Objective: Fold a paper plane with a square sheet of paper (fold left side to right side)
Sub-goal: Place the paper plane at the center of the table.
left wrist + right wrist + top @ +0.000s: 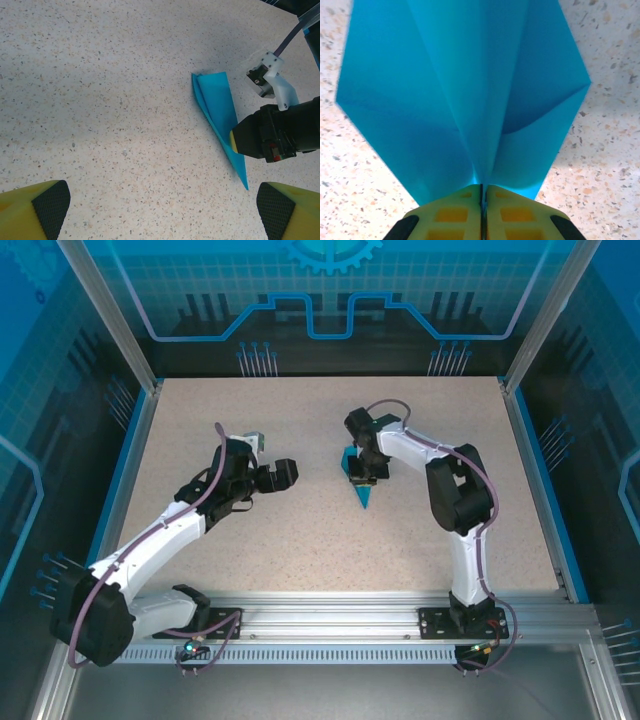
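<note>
Speckled beige tabletop (300, 540) fills the floor of a blue-lit enclosure (330, 300). Your blue paper (366, 496) lies near its middle, folded down to a narrow pointed wedge with the tip toward the arm bases. Your right gripper (362, 472) is clamped on it: the wrist camera has the yellow fingers (455, 215) pressed together, with a raised centre ridge of the paper pinched between them and a flap spreading away on each side. Your left gripper (278, 475) hangs spread wide and empty, well to the left of the paper.

Watch that pinch. Nothing else pins the wedge, so if you pull or swing the right arm the whole sheet can slide or lift, and the crease will run crooked. Paper this thin may also tear where it is squeezed.

From above, the right gripper hides much of the paper, so I can't be sure how the layers sit there. The left wrist view gives you most of the wedge's outline from wide end to tip. The right wrist view gives you the ridge and flaps up close.
</note>
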Action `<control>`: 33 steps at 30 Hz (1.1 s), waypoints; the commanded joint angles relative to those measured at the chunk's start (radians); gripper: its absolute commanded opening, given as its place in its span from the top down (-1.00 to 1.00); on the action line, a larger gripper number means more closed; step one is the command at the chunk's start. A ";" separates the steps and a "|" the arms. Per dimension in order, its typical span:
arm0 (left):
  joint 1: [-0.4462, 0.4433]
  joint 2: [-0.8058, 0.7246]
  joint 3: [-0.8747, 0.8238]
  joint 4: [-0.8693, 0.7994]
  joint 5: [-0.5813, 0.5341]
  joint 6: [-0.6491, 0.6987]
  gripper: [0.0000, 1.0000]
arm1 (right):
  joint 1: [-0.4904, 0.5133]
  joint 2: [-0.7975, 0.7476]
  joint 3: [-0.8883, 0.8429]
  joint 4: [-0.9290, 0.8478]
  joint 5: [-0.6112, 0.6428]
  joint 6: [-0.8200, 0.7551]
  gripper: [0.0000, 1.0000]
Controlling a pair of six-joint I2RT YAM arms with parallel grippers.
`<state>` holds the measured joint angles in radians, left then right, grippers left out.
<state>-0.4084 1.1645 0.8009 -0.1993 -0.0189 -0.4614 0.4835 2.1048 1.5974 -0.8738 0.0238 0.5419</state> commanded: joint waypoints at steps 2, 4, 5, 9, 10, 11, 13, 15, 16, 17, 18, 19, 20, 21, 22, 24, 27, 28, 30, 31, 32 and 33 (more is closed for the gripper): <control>0.010 0.012 0.015 -0.016 0.024 0.029 -0.98 | -0.002 0.023 -0.001 0.002 -0.004 0.018 0.77; 0.011 0.015 0.015 -0.016 0.024 0.029 -0.97 | -0.001 0.019 -0.012 0.007 -0.012 0.018 0.72; 0.010 0.016 0.016 -0.015 0.025 0.029 -0.97 | 0.001 0.019 -0.014 0.008 -0.015 0.017 0.70; 0.010 0.018 0.018 -0.014 0.028 0.028 -0.97 | 0.010 0.020 -0.019 0.008 -0.014 0.020 0.66; 0.011 0.018 0.017 -0.014 0.030 0.029 -0.97 | 0.011 0.018 -0.018 0.007 -0.012 0.019 0.63; 0.011 0.017 0.017 -0.014 0.030 0.029 -0.97 | 0.011 0.018 -0.019 0.006 -0.012 0.018 0.61; 0.010 0.017 0.018 -0.015 0.030 0.030 -0.97 | 0.015 0.011 -0.018 0.004 -0.008 0.018 0.59; 0.010 0.016 0.017 -0.018 0.030 0.030 -0.97 | 0.016 0.004 -0.016 -0.001 -0.001 0.018 0.58; 0.011 0.015 0.018 -0.017 0.030 0.030 -0.97 | 0.017 0.000 -0.016 -0.003 0.002 0.018 0.57; 0.010 0.016 0.018 -0.017 0.030 0.030 -0.97 | 0.016 -0.002 -0.013 -0.006 0.004 0.016 0.56; 0.011 0.016 0.018 -0.018 0.030 0.031 -0.97 | 0.017 -0.003 -0.011 -0.011 0.005 0.014 0.55; 0.011 0.015 0.020 -0.017 0.030 0.032 -0.97 | 0.019 -0.007 -0.011 -0.014 0.008 0.013 0.54; 0.011 0.015 0.018 -0.018 0.029 0.030 -0.97 | 0.021 -0.010 -0.010 -0.018 0.012 0.012 0.52; 0.011 0.013 0.020 -0.021 0.029 0.030 -0.97 | 0.023 -0.014 -0.009 -0.019 0.017 0.010 0.50; 0.011 0.012 0.020 -0.021 0.026 0.030 -0.97 | 0.024 -0.018 -0.009 -0.021 0.021 0.009 0.49; 0.010 0.009 0.024 -0.023 0.023 0.029 -0.98 | 0.026 -0.025 -0.009 -0.028 0.026 0.007 0.46; 0.011 0.001 0.026 -0.026 0.022 0.029 -0.97 | 0.033 -0.047 -0.013 -0.037 0.037 0.004 0.42; 0.011 -0.003 0.027 -0.026 0.021 0.028 -0.97 | 0.037 -0.058 -0.015 -0.041 0.041 0.003 0.39; 0.014 -0.009 0.027 -0.029 0.020 0.026 -0.98 | 0.044 -0.081 -0.018 -0.051 0.051 0.000 0.32; 0.017 -0.014 0.030 -0.030 0.022 0.025 -0.97 | 0.048 -0.094 -0.018 -0.058 0.058 -0.002 0.29; 0.019 -0.017 0.029 -0.032 0.023 0.024 -0.97 | 0.051 -0.107 -0.019 -0.066 0.067 -0.004 0.25; 0.021 -0.021 0.029 -0.031 0.023 0.022 -0.97 | 0.054 -0.123 -0.021 -0.074 0.073 -0.008 0.21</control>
<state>-0.4015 1.1751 0.8013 -0.2070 -0.0036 -0.4618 0.5194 2.0571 1.5837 -0.8974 0.0647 0.5404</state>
